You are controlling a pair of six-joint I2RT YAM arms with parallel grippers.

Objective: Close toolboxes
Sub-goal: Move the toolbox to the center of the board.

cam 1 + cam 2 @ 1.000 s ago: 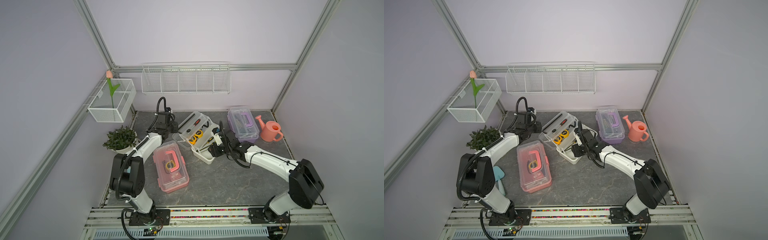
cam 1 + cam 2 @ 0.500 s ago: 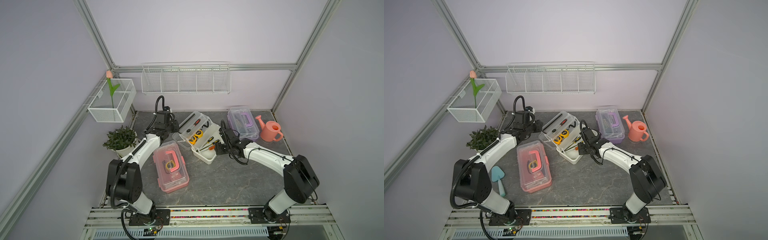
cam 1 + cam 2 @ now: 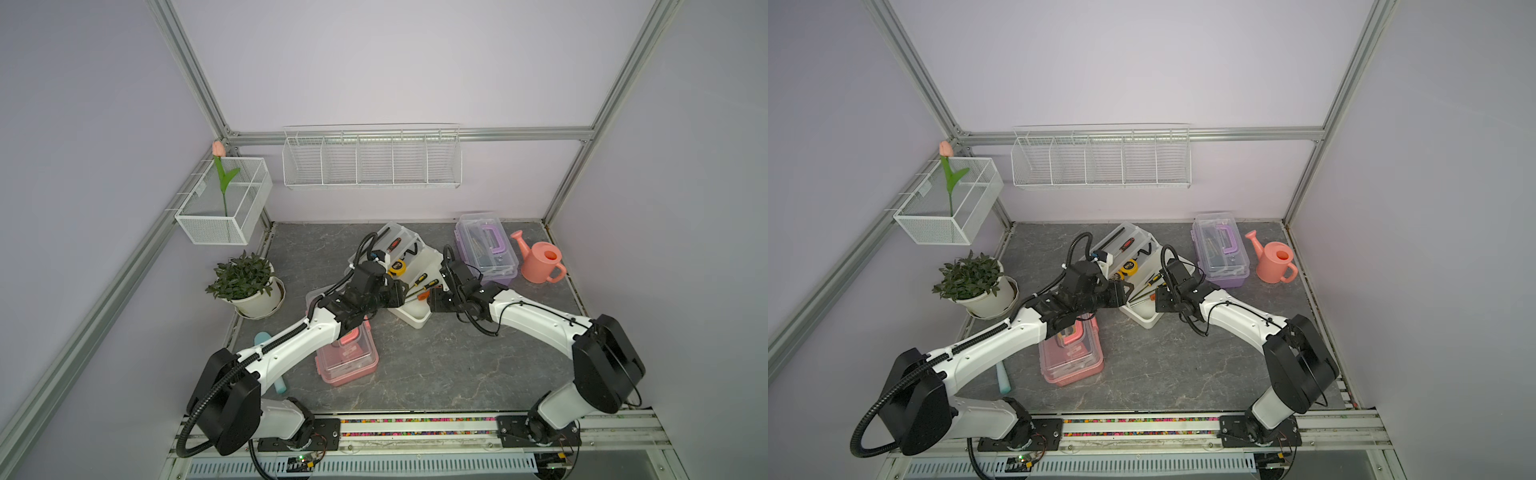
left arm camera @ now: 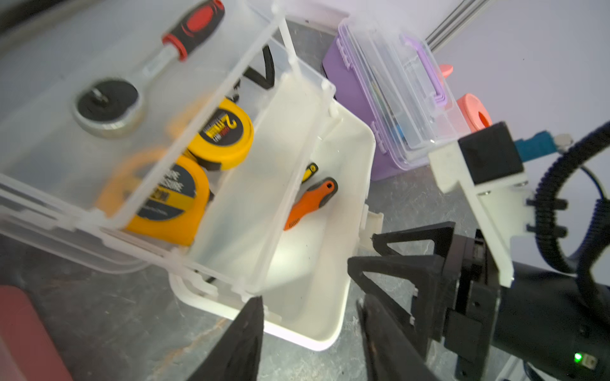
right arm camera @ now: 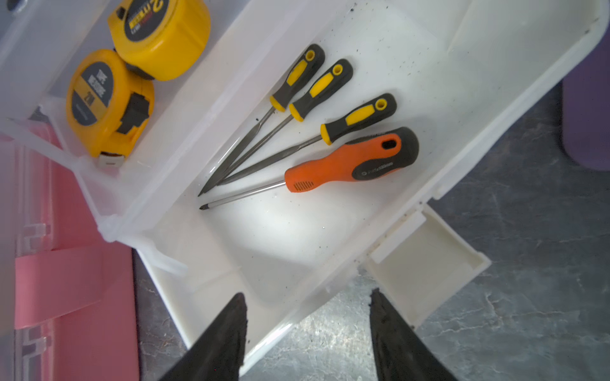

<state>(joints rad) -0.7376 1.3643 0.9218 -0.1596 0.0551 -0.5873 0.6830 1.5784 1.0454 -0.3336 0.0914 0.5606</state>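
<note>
The white toolbox [image 3: 411, 316] [image 3: 1144, 319] stands open mid-table, its clear lid and inner tray [image 3: 399, 245] tilted back, with screwdrivers [image 5: 350, 161] on its floor. My left gripper [image 3: 398, 291] [image 4: 310, 305] is open at the box's near-left corner, holding nothing. My right gripper [image 3: 434, 300] [image 5: 307, 295] is open facing it at the front wall, beside the hanging latch [image 5: 425, 264]. The pink toolbox [image 3: 349, 362] [image 5: 72, 280] lies lid down, partly under my left arm. At the back right the purple toolbox [image 3: 486, 249] [image 4: 359, 99] also has its lid down.
A pink watering can [image 3: 540, 262] stands right of the purple box. A potted plant [image 3: 245, 282] is at the left edge. Wire baskets [image 3: 372, 160] [image 3: 224, 203] hang on the walls. A teal object [image 3: 270, 361] lies under my left arm. Two tape measures [image 4: 218, 132] sit in the tray.
My left arm swung from behind the white box round to its near-left corner, and its jaws opened. My right gripper stayed at the box's front, shifting only slightly.
</note>
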